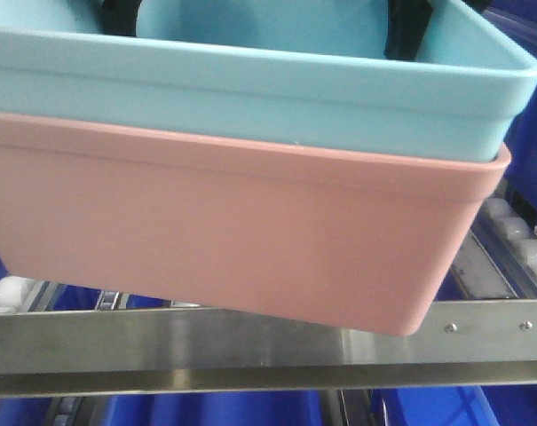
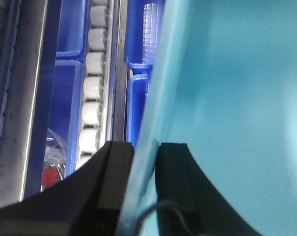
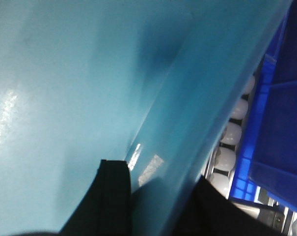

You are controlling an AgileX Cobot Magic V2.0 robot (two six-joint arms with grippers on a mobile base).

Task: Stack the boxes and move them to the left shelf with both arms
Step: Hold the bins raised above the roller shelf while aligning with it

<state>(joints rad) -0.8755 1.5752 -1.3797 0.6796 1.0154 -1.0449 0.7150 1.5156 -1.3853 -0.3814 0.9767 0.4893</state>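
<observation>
The light blue box (image 1: 250,89) sits nested inside the salmon pink box (image 1: 232,231). The stack fills the front view, tilted, its lower right corner over the steel rack's front rail (image 1: 250,342). My left gripper (image 2: 144,152) is shut on the light blue box's left wall (image 2: 153,98), one finger outside and one inside. My right gripper (image 3: 160,172) is shut on the light blue box's right wall (image 3: 202,98) in the same way. Dark finger shapes show above the near rim in the front view.
White rollers (image 1: 517,235) of the rack run at the right; more rollers (image 2: 92,103) show in the left wrist view and more (image 3: 231,132) in the right wrist view. Dark blue glossy bins (image 2: 138,88) lie under and beside the lanes.
</observation>
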